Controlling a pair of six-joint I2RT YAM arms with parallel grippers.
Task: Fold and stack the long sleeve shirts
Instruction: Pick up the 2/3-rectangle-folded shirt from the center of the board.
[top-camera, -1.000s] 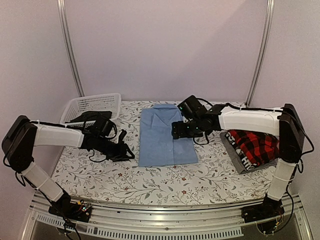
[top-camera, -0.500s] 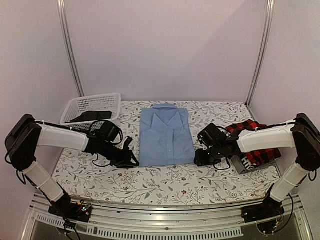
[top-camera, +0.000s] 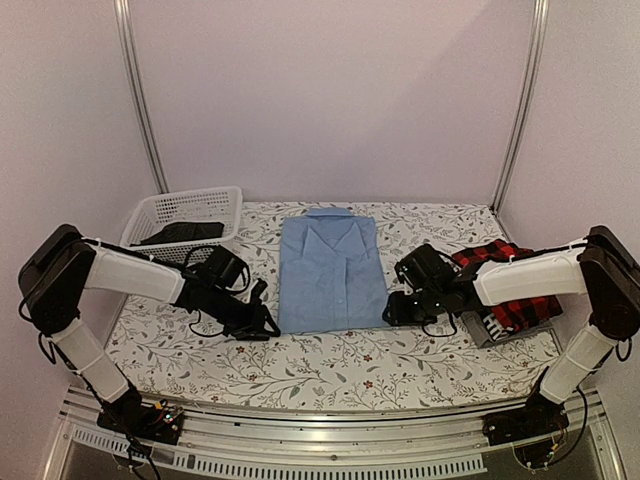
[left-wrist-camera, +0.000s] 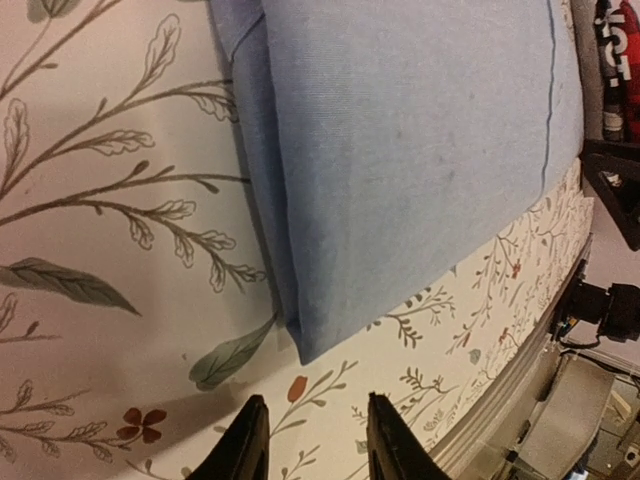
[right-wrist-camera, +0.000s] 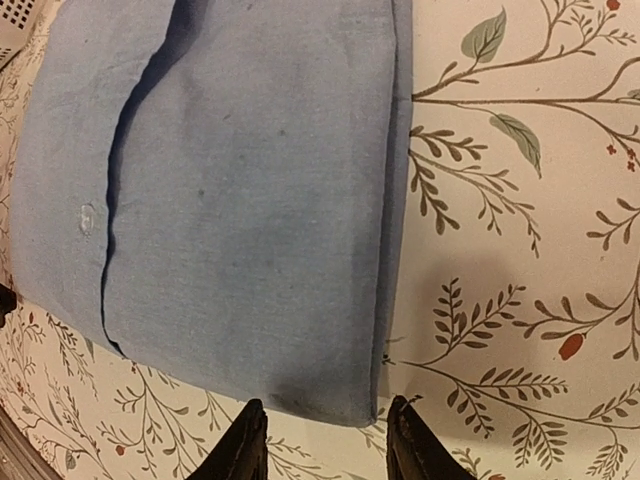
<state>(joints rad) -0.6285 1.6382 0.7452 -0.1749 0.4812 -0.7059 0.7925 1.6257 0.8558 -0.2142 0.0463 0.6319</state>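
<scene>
The light blue button-up shirt (top-camera: 331, 272) lies folded flat in the middle of the table, collar at the far end. My left gripper (top-camera: 266, 326) is open just off its near left corner, which shows in the left wrist view (left-wrist-camera: 310, 345) a little beyond the fingertips (left-wrist-camera: 245, 440). My right gripper (top-camera: 390, 314) is open at the near right corner (right-wrist-camera: 372, 405), its fingertips (right-wrist-camera: 405, 435) straddling it. The red-and-black plaid shirt (top-camera: 508, 283) lies folded on the grey shirt (top-camera: 478, 326) at the right. Neither gripper holds cloth.
A white lattice basket (top-camera: 183, 214) stands at the far left with dark cloth (top-camera: 182, 232) in it. The table has a floral cover (top-camera: 330, 365). A metal rail (top-camera: 330, 440) runs along the near edge.
My right gripper came from the shirt's middle right edge down to its near right corner. My left gripper slid right, closer to the near left corner. The shirt lies the same.
</scene>
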